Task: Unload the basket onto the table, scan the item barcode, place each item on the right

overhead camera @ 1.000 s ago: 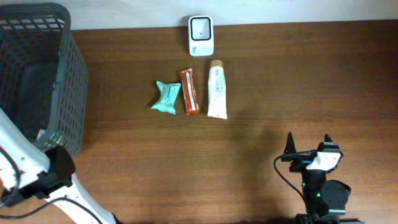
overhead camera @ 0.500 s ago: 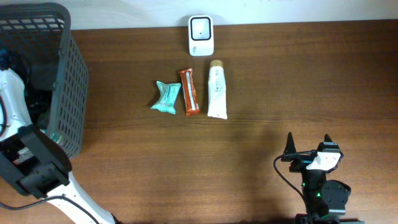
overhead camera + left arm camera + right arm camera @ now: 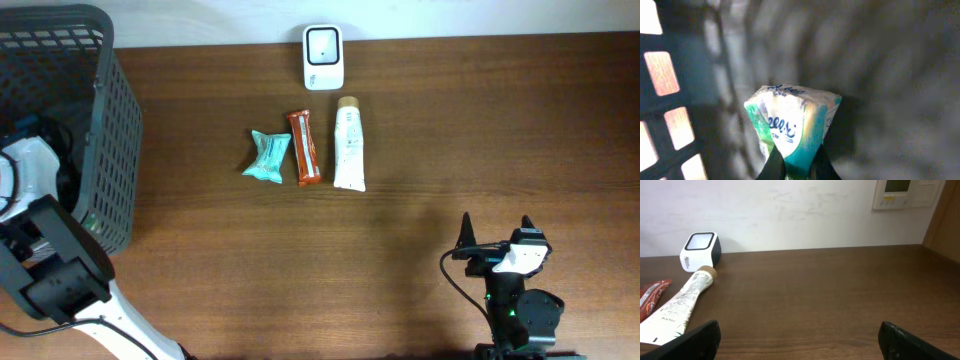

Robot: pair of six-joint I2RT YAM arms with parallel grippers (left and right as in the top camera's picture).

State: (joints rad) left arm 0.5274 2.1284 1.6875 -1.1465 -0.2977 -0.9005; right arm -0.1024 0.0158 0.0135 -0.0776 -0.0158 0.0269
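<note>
In the dark mesh basket (image 3: 115, 120), left end effector (image 3: 796, 164) clenches a teal-white soft packet (image 3: 790, 125), presumably to scan; right end effector (image 3: 800, 341) released.

Teal-white crinkled packet (image 3: 792, 125), inside dark mesh basket (image 3: 670, 105)

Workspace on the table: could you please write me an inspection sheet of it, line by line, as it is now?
Surface: brown wooden table, no spills seen.
Job's things: white scanner at the far edge; teal pouch, red bar and white tube side by side before it; teal-and-white pack inside the basket.
Clutter: nothing seen.
Grippers: left gripper shut on the teal-and-white pack; right gripper open, holding nothing.
Cables: black cable by the right arm.
Surroundings: white wall with a panel.
</note>
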